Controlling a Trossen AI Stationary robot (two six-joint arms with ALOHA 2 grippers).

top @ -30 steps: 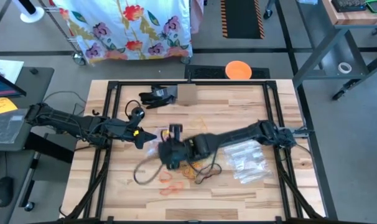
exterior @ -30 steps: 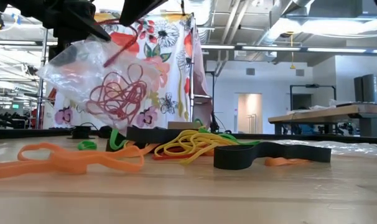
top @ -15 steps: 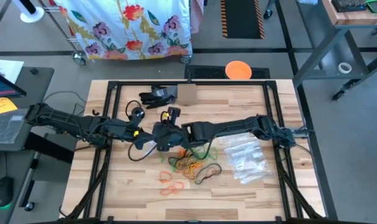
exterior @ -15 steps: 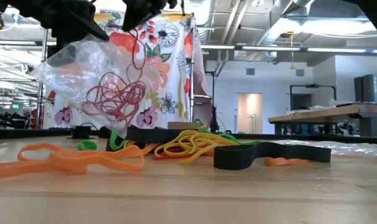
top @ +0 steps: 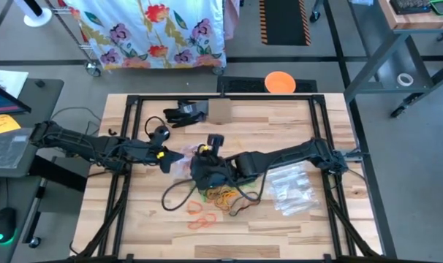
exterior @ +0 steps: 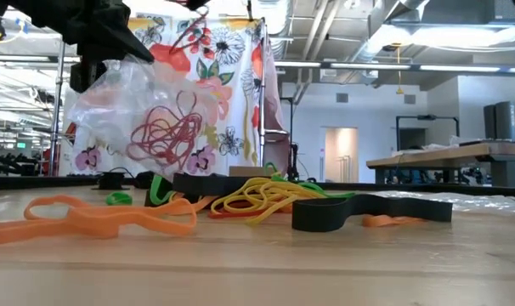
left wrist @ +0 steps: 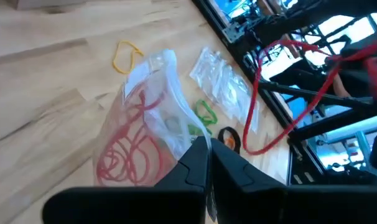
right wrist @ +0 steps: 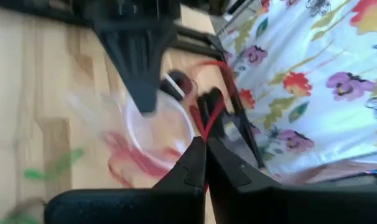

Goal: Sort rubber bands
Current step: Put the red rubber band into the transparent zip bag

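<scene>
Above the loose heap of red, orange, yellow, green and black rubber bands on the wooden table, the left gripper held a clear plastic zip bag off the surface, its fingers pressed together on the bag's rim. The bag hung open-mouthed with a tangle of red bands already inside, most likely kept aloft so that more could be dropped in. Just beside the bag's mouth, the right gripper had its fingers clamped on a thin red rubber band, which dangled as a long loop in the left wrist view; it was not yet in the bag. A stack of empty clear bags lay on the far side of the heap from the held bag, and two orange bands lay apart from the heap, towards the table's near edge.
</scene>
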